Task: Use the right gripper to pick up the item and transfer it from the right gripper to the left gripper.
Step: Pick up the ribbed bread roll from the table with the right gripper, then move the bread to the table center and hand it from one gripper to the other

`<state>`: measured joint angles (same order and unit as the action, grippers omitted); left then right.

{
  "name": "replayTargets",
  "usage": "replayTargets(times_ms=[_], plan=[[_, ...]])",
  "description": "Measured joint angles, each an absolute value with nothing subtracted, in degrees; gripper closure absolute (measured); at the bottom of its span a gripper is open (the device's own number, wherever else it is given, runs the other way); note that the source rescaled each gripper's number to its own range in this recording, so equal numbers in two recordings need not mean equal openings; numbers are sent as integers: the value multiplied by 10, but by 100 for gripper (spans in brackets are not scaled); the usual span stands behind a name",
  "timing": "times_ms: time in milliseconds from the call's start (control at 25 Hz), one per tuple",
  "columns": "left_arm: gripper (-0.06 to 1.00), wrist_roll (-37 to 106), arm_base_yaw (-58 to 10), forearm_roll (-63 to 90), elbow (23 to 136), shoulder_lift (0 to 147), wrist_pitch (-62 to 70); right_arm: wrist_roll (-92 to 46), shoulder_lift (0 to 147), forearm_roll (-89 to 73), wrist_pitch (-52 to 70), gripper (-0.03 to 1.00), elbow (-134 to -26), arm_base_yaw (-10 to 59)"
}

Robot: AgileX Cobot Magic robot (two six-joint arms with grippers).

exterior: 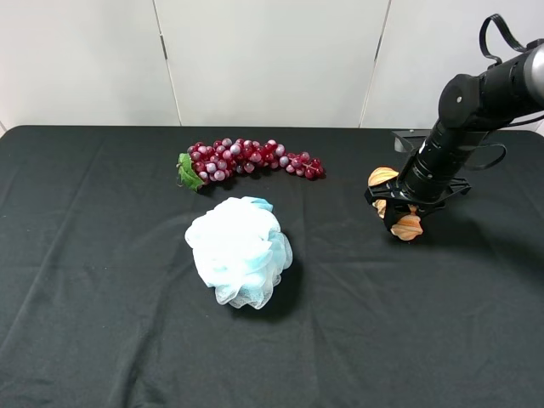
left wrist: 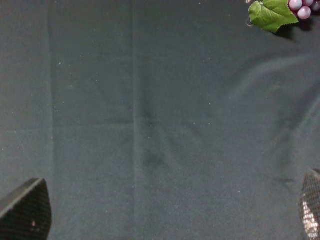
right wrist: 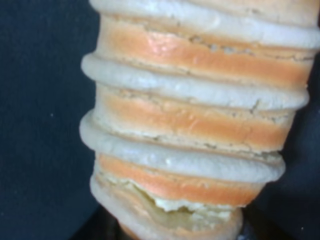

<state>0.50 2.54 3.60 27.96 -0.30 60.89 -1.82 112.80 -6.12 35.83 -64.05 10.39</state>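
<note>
The bread roll [exterior: 407, 228], golden-tan with crosswise ridges, lies at the right side of the black table. Both of its ends stick out from my right gripper [exterior: 396, 206], which straddles its middle and is shut on it. In the right wrist view the roll [right wrist: 190, 120] fills the frame, orange bands between pale ridges, and the fingers are hidden. My left gripper [left wrist: 169, 207] is open and empty above bare black cloth. Only its two fingertips [left wrist: 27, 210] show at the frame's corners. It is out of the exterior view.
A pale-blue mesh bath puff [exterior: 239, 251] sits mid-table. A bunch of red-purple grapes [exterior: 251, 158] with a green leaf lies behind it; the leaf [left wrist: 272, 14] also shows in the left wrist view. The black cloth [exterior: 102, 297] covers the table.
</note>
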Motion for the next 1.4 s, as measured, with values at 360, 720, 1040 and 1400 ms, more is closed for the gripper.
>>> replayTargets(times_ms=[360, 720, 1040, 1400], plan=[[-6, 5, 25, 36, 280, -3, 609, -18, 1125, -61, 367, 83, -641, 104], [-6, 5, 25, 36, 280, -3, 609, -18, 1058, -61, 424, 86, -641, 105], [-6, 5, 25, 36, 280, -3, 609, -33, 1007, -58, 490, 89, -641, 105], [-6, 5, 25, 36, 280, -3, 609, -59, 962, -57, 545, 89, -641, 105]])
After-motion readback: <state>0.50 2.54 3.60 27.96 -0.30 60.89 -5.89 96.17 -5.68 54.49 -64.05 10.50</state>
